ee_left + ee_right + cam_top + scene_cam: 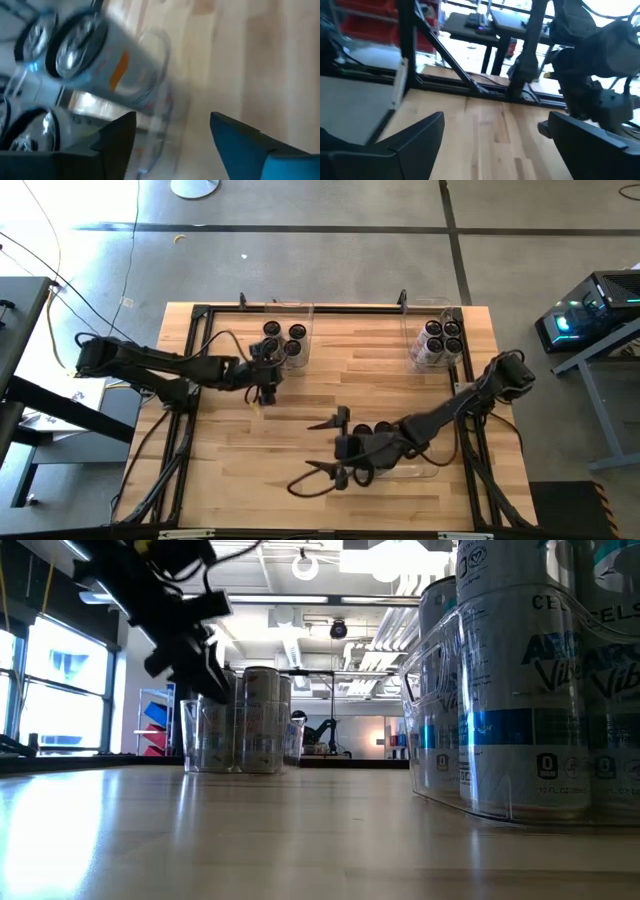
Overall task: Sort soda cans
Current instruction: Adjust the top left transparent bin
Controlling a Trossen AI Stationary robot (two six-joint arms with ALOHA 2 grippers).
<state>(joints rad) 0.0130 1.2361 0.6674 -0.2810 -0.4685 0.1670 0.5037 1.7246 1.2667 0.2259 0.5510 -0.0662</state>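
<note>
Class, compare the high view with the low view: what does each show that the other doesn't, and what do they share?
Only the high view: the right gripper, open, over the near table, and the cans' dark tops.

Only the low view: the blue label on the close cans, and the room behind.

Both: the far bin of cans with the left gripper beside it.

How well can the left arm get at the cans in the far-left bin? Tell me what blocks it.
Probably yes. The left gripper hangs open right beside the far-left bin, and its cans stand upright with tops uncovered. Only the bin's clear wall sits between them.

Open tabletop (pixel 300 395) between can-filled bins (pixel 283 340)
</note>
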